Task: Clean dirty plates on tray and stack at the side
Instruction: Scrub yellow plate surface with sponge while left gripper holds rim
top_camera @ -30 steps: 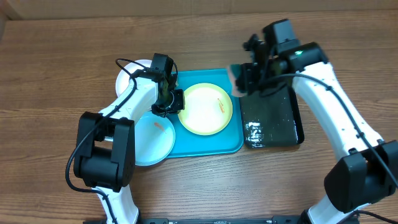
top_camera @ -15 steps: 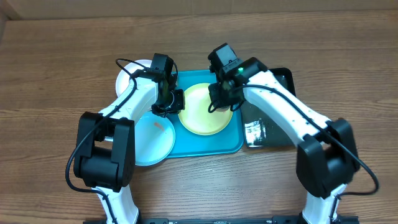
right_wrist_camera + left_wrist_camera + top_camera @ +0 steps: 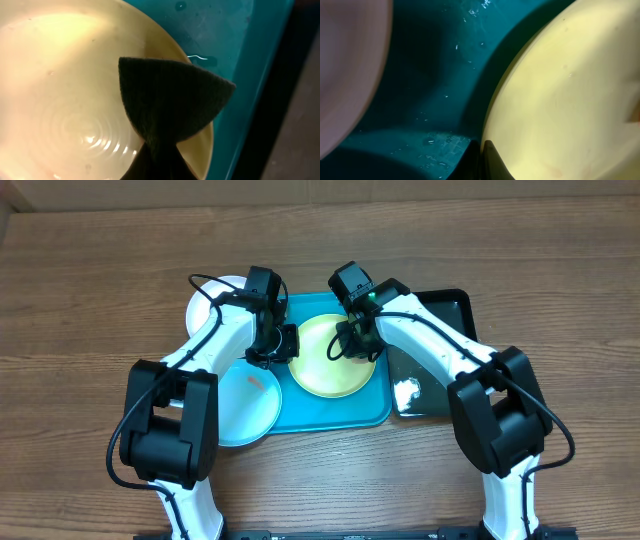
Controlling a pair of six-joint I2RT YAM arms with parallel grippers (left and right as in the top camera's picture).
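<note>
Right gripper [image 3: 355, 342] pinching sponge [image 3: 170, 100]; tray [image 3: 310, 412], wooden table [image 3: 100, 280]

Plate [image 3: 325, 368] on tray [image 3: 338, 413]; smaller tray [image 3: 442, 385] at right

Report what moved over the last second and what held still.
The right gripper lowered almost straight to the yellow-green plate, bringing the sponge pinched in its fingers down onto the plate's right side. Nothing was picked up or released. The left gripper stayed at the plate's left rim. The turquoise tray, white plate and light blue plate did not move.
</note>
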